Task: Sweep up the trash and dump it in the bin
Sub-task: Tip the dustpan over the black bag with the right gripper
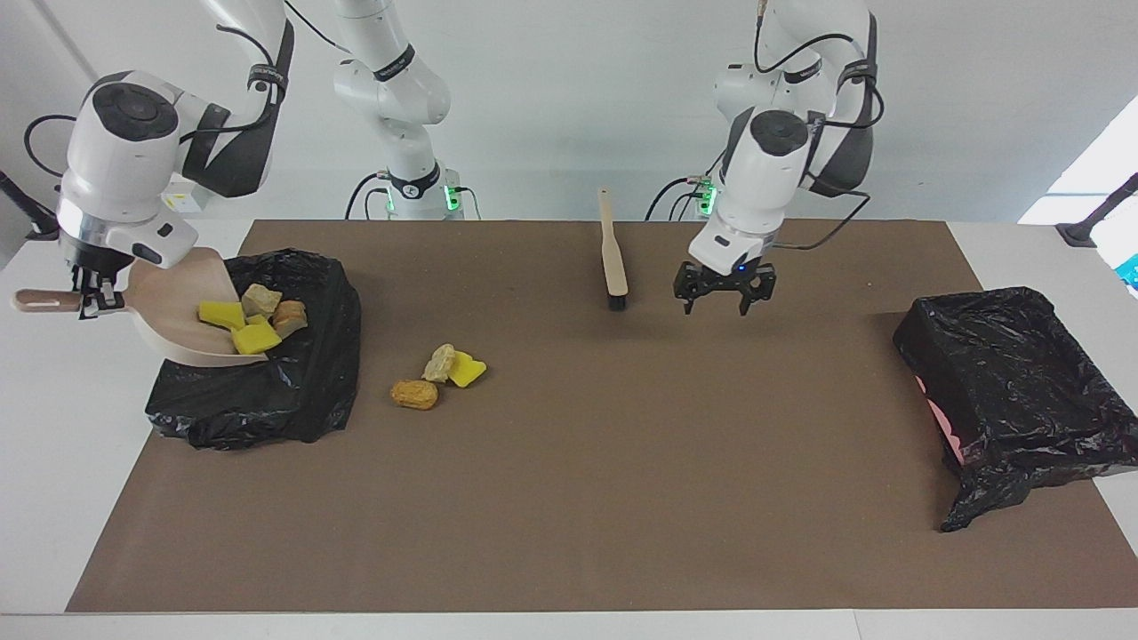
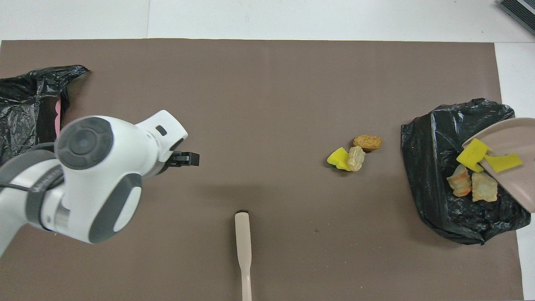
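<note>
My right gripper (image 1: pixel 89 300) is shut on the handle of the beige dustpan (image 1: pixel 173 302), which is tilted over the black-lined bin (image 1: pixel 267 400) at the right arm's end of the table. Several trash pieces, yellow and beige-brown (image 1: pixel 256 318), crowd the pan's lower lip (image 2: pixel 474 167) over the bag. Three more trash pieces (image 1: pixel 437 376) lie together on the mat beside that bin: a brown nugget (image 2: pixel 367 142), a beige lump and a yellow chunk. My left gripper (image 1: pixel 716 300) hangs open and empty over the mat, beside the brush (image 1: pixel 612 260), which lies flat.
A second black-lined bin (image 1: pixel 1013 391) stands at the left arm's end of the table. The brown mat (image 1: pixel 569 498) covers most of the table. The brush (image 2: pixel 243 246) lies at the robots' edge, its handle pointing toward them.
</note>
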Action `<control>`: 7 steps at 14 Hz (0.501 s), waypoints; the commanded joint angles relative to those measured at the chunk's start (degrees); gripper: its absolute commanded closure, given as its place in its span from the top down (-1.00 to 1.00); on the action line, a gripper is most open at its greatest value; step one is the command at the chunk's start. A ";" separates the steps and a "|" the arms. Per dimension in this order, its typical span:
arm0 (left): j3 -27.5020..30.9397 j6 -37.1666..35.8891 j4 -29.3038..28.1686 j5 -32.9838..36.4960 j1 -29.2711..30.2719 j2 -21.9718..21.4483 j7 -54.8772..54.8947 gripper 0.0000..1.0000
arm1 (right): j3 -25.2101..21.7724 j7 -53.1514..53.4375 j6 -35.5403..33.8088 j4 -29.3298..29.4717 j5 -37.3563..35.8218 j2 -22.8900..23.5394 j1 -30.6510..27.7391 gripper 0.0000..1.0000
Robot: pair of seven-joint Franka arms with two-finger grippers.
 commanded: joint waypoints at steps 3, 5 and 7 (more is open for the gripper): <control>-0.53 -17.12 14.25 0.94 7.88 -0.71 11.65 1.00 | 0.38 3.56 -1.89 2.49 -4.02 -0.19 -0.37 -1.00; -0.27 -22.21 18.72 0.94 10.07 -0.98 17.27 1.00 | 0.56 0.04 -2.24 2.84 -5.69 -1.93 1.90 -1.00; -0.35 -23.82 23.56 1.12 12.10 -0.54 18.18 1.00 | 0.56 -0.07 -8.26 2.93 -6.05 -4.66 3.66 -1.00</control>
